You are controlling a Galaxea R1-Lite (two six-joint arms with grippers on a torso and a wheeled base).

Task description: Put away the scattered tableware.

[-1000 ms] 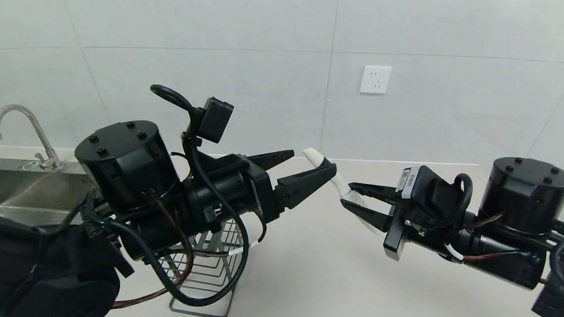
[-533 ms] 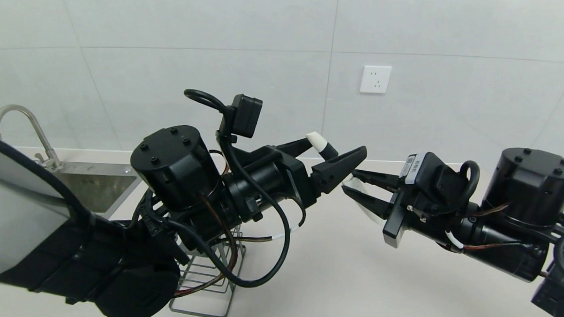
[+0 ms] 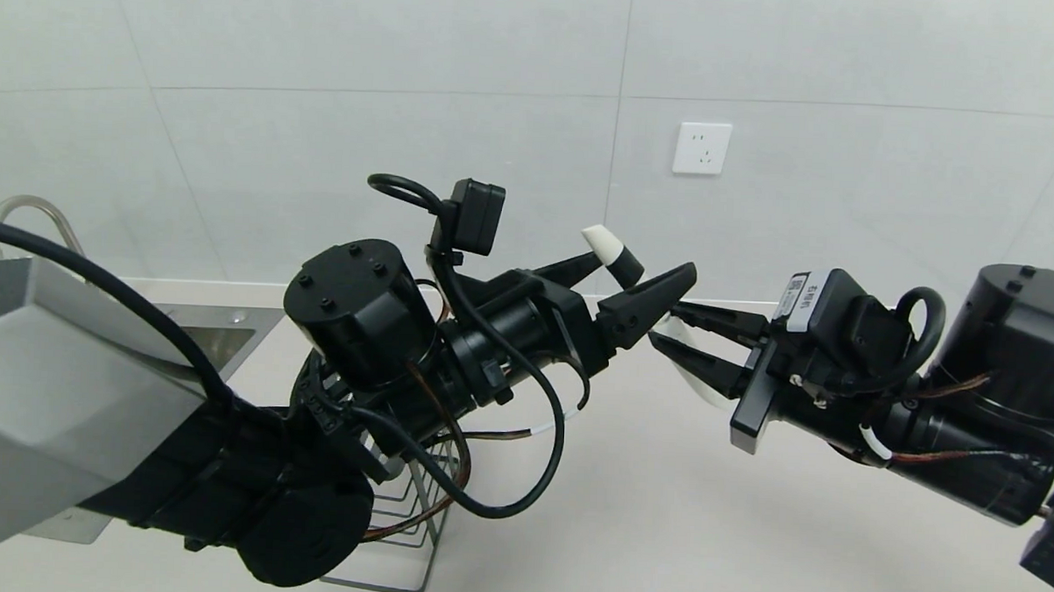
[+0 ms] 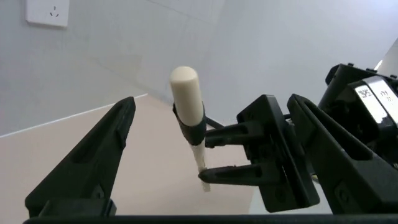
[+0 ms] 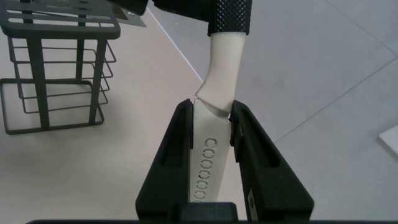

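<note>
Utensil (image 3: pixel 605 244), white with a black knurled band, is held in mid-air above the counter (image 3: pixel 660 511), centre of the scene, between both grippers.

Head view:
- Right gripper (image 3: pixel 669 325) comes in from the right, clamped on the utensil's flat white end. The handle slants up and left out of it.
- Left gripper (image 3: pixel 642 267) comes in from the left, jaws spread, one finger either side of the banded part of the handle. The white handle tip sticks up past its fingers.
- The two grippers are tip to tip, almost touching.
- Wire rack (image 3: pixel 405 537) sits on the counter, near and left, under the left arm. Sink (image 3: pixel 219 338) is far left, wall socket (image 3: pixel 701 147) on the far wall.

Left wrist view:
- Utensil (image 4: pixel 186 93) stands tilted in the gap of the left gripper (image 4: pixel 208 106). The visible finger on one side is well apart from the handle, so no grip.
- Right gripper (image 4: pixel 205 158) pinches the flat part below the neck.

Right wrist view:
- Right gripper (image 5: pixel 211 109) is closed on the perforated flat part of the utensil (image 5: pixel 224 62), both fingers touching its edges. Neck and black band extend out past the fingertips.
- Wire rack (image 5: pixel 56 68) is down on the counter (image 5: pixel 124 168), well apart from the utensil.
</note>
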